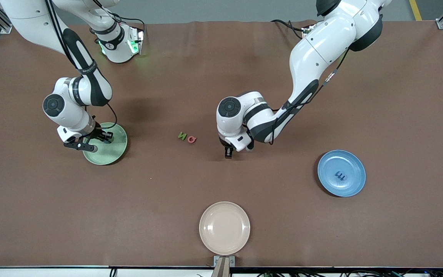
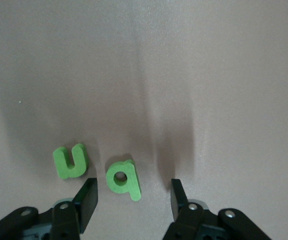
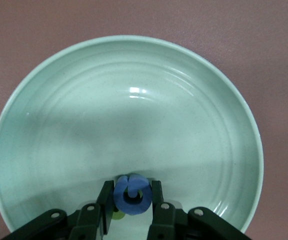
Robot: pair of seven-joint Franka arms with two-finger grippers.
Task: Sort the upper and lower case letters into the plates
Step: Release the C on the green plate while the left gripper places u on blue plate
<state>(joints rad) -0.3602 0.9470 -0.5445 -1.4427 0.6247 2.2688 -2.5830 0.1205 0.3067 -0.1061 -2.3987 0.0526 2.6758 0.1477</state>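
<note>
Front view: brown table (image 1: 221,77); mint green plate (image 1: 110,154) toward the right arm's end; sky blue plate (image 1: 350,182) toward the left arm's end, holding a dark blue letter (image 1: 340,176), seemingly an "m"; cream plate (image 1: 224,227) nearest the camera. Right gripper (image 3: 131,197) over the mint plate, fingers clamped on a blue letter (image 3: 130,194). Left gripper (image 2: 133,200) low over the table, fingers apart, astride a green "q" (image 2: 121,179); green "u" (image 2: 71,161) just beside it.

A cream-beige plate (image 1: 224,227) sits nearest the front camera.
</note>
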